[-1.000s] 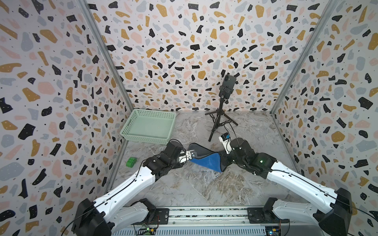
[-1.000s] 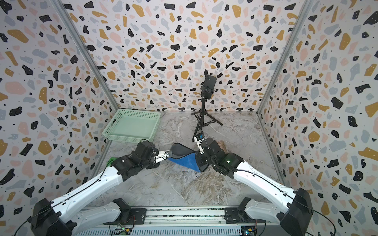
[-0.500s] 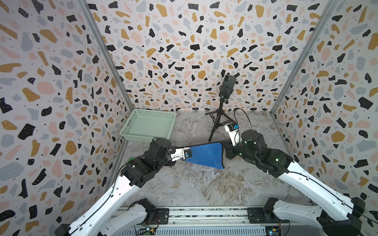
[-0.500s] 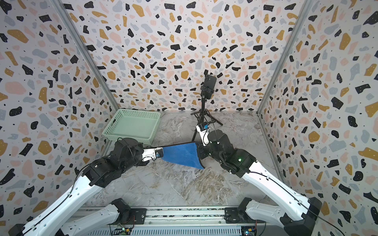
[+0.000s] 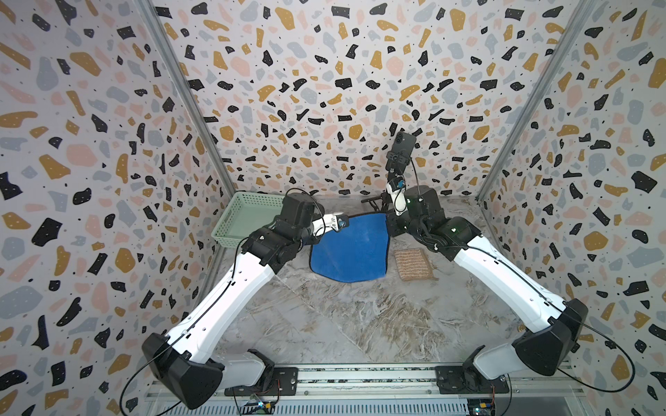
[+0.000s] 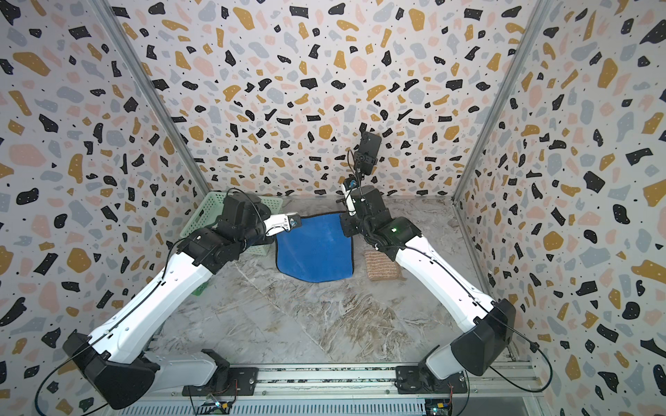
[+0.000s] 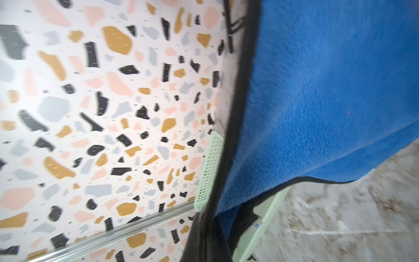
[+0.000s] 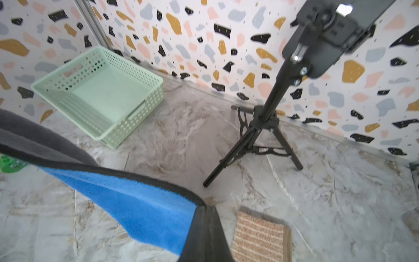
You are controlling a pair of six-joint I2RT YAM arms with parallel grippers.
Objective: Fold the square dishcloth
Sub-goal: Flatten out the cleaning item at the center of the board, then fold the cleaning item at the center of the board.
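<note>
TOOLS: left tool [image 5: 343,224] clenched on one top corner of the blue dishcloth [image 5: 351,248]; right tool [image 5: 390,222] clenched on the other | CLOTH: hangs spread between them over the desk [image 5: 360,317] | NEARBY: green basket [image 5: 238,216]; striped mat [image 5: 412,264] just beside

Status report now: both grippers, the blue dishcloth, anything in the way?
Left gripper and right gripper both shut, each on one corner of blue dishcloth. Dishcloth lifted, spread between them, not yet folded. Striped beige cloth lies close beside it; phone tripod behind.
</note>
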